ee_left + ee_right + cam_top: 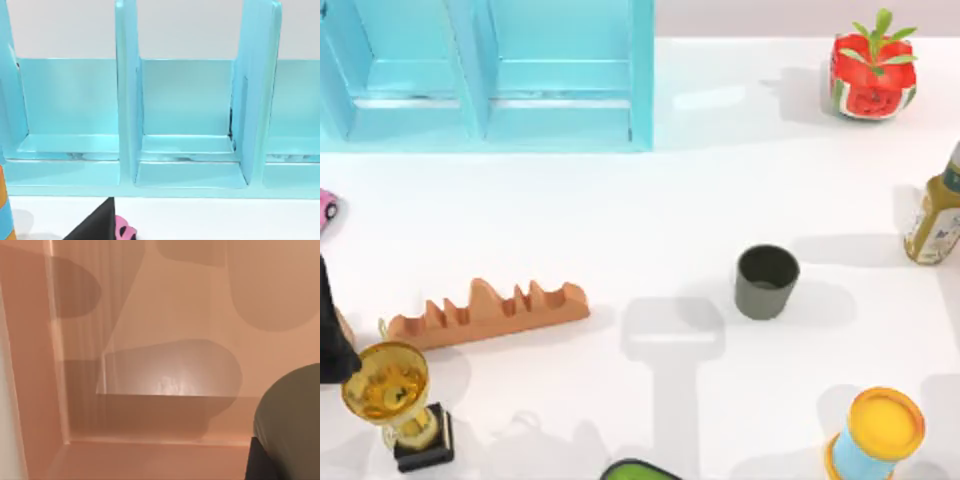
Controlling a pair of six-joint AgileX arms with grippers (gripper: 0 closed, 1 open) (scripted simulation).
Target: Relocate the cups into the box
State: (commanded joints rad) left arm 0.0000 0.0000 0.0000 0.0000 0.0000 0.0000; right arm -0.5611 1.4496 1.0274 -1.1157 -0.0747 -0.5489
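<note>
One dark grey-green cup [766,281] stands upright on the white table, right of centre, with no gripper near it. In the right wrist view a second cup [292,415] hangs close to the camera over the inside corner of a pinkish-tan box [150,315]. My right gripper [260,462] is shut on this cup, and one dark finger shows against its wall. The cup throws a shadow on the box floor below. My left arm's wrist camera faces the blue shelf.
A blue shelf [485,75] fills the back left. A watermelon pot [872,75], a bottle [935,215] and a yellow-lidded blue can [880,435] stand on the right. An orange rack [485,312], a gold trophy [395,400] and a pink toy [325,208] are on the left.
</note>
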